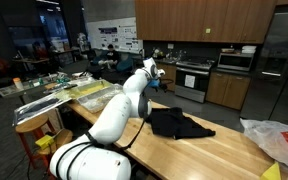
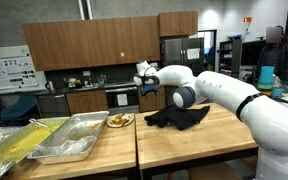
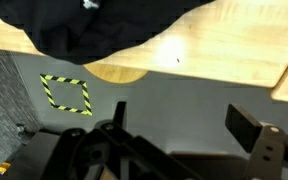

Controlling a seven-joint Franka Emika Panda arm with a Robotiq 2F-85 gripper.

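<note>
My gripper (image 3: 179, 118) hangs in the air with its fingers (image 3: 246, 125) spread wide, holding and touching nothing. The black cloth (image 3: 94, 25) lies nearest, on the wooden table (image 3: 224, 50).

Wood cabinets (image 2: 94, 42) line the kitchen above a steel oven (image 2: 120, 97).

Metal trays (image 2: 69, 140), food plate (image 2: 118, 121), plastic bag (image 1: 279, 140)

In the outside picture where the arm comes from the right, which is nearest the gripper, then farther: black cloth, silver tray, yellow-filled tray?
From the gripper, jaws open:
1. Crumpled black cloth, on the wooden table just below.
2. Shiny silver metal tray, farther left on the table.
3. Crinkly yellow-filled tray, at the far left edge.
</note>
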